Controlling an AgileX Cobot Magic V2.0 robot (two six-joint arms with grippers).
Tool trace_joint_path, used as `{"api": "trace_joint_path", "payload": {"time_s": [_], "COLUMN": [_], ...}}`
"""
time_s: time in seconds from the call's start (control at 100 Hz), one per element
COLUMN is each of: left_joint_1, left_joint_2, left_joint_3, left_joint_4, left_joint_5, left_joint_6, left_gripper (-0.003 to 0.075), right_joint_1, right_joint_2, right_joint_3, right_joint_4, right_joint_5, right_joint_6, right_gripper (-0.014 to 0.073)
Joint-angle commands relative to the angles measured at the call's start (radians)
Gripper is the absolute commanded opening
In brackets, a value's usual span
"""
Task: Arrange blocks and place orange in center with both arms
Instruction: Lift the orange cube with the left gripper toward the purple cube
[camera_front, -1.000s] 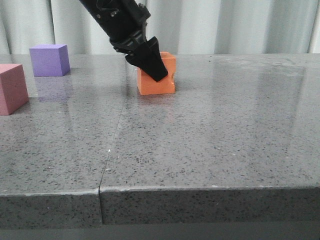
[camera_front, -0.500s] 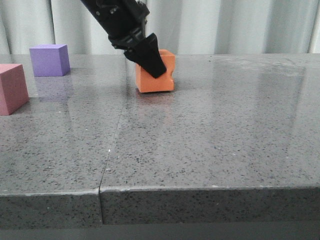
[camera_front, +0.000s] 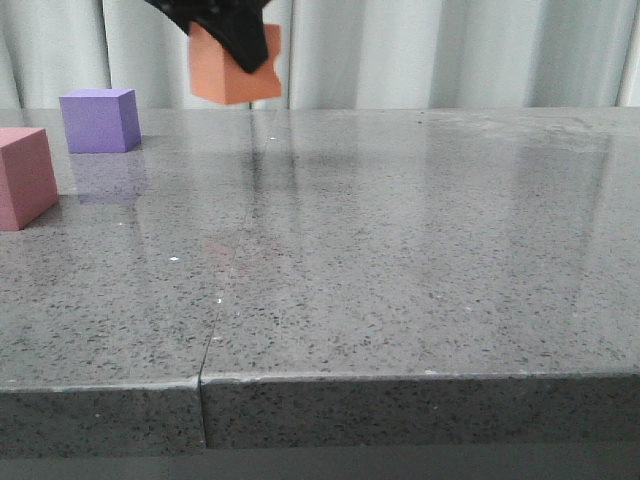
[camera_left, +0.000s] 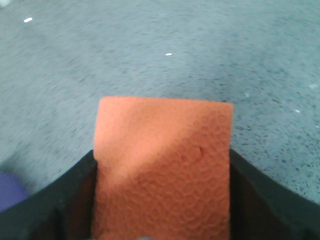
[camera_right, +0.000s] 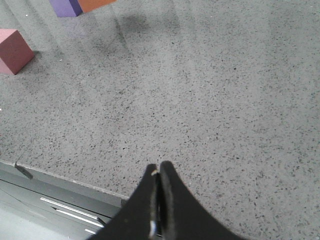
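Sitting at the far left of the grey stone table (camera_front: 420, 260) is the pink cube (camera_front: 25, 177), with the purple cube (camera_front: 98, 119) just behind it. Right of those, the left gripper (camera_front: 225, 25) clamps the orange cube (camera_front: 235, 68) well above the tabletop. The right gripper (camera_right: 158, 172) hangs over the table's near edge, fingers pressed together, holding nothing.

Lab: speckled bench (camera_front: 400, 250), drawn curtain (camera_front: 450, 50)
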Motion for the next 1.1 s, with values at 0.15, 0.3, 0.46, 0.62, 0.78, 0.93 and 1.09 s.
{"api": "trace_joint_path", "payload": {"time_s": [0.15, 0.3, 0.46, 0.62, 0.78, 0.93, 1.09], "left_joint_1": [0.05, 0.109, 0.159, 0.182, 0.205, 0.212, 0.214], "left_joint_2": [-0.115, -0.125, -0.127, -0.127, -0.127, -0.127, -0.125], "left_joint_3": [-0.032, -0.023, -0.014, 0.025, 0.092, 0.146, 0.187], "left_joint_4": [0.055, 0.087, 0.19, 0.286, 0.321, 0.323, 0.323], "left_joint_5": [0.015, 0.051, 0.106, 0.12, 0.113, 0.062, 0.009], "left_joint_6": [-0.304, -0.422, -0.516, -0.588, -0.662, -0.666, -0.684], "left_gripper": [0.0262, 0.0262, 0.0262, 0.0262, 0.0262, 0.0262, 0.0262], "right_joint_1": [-0.002, -0.002, -0.002, -0.002, -0.002, -0.002, -0.002], "right_joint_2": [0.008, 0.008, 0.008, 0.008, 0.008, 0.008, 0.008], "right_joint_3": [-0.023, -0.023, -0.023, -0.023, -0.023, -0.023, -0.023], "right_joint_4": [-0.009, -0.009, -0.009, -0.009, -0.009, -0.009, -0.009], "right_joint_5": [-0.072, -0.072, -0.072, -0.072, -0.072, -0.072, -0.072], "right_joint_6": [-0.011, -0.011, -0.011, -0.011, -0.011, -0.011, -0.011], "right_gripper": [-0.0069, -0.0069, -0.0069, -0.0069, -0.0069, -0.0069, -0.0069]}}
